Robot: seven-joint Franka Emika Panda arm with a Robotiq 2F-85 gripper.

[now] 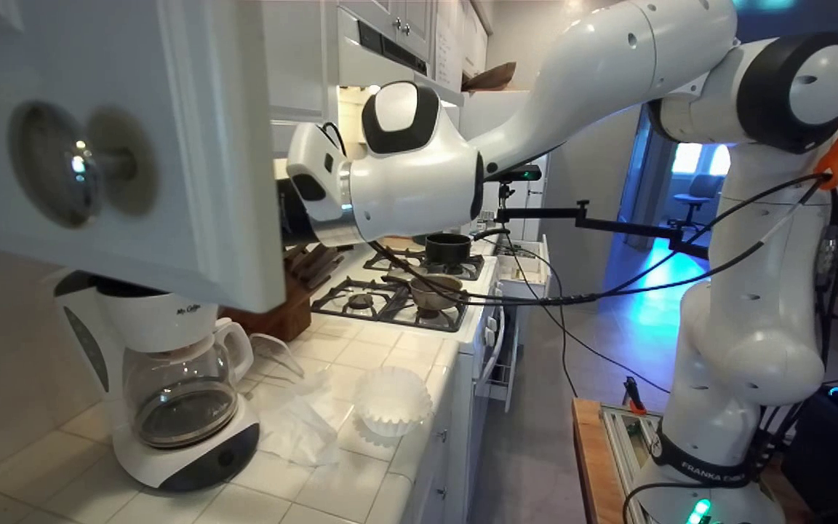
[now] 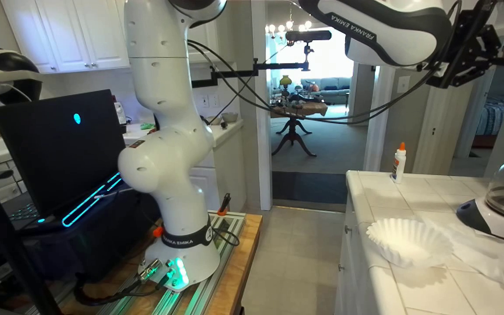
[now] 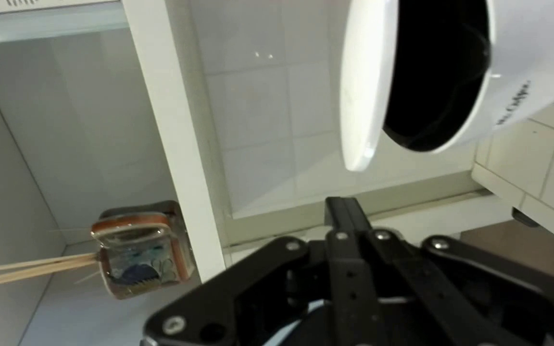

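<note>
My gripper (image 3: pixel 342 204) is shut with its fingertips together and nothing between them. In an exterior view the gripper (image 2: pixel 492 57) is up in the air, above the counter's height; elsewhere the open cabinet door (image 1: pixel 128 51) hides most of it. Nearest in the wrist view is the white coffee maker (image 3: pixel 536 62), with its lid (image 3: pixel 366 86) raised and its dark top opening showing. The fingertips appear apart from it. The coffee maker also shows in both exterior views (image 1: pixel 164 316) (image 2: pixel 503 218), with a glass carafe. A white fluted coffee filter (image 1: pixel 393 400) (image 2: pixel 409 243) lies on the counter.
A crumpled clear wrapper (image 1: pixel 299 426) lies beside the filter. A knife block (image 1: pixel 273 313) and a stove with pots (image 1: pixel 448 249) stand farther along. A glue bottle (image 2: pixel 399 164) stands on the counter. A white cabinet frame (image 3: pixel 176 144) and a small jar with sticks (image 3: pixel 144 254) are at left.
</note>
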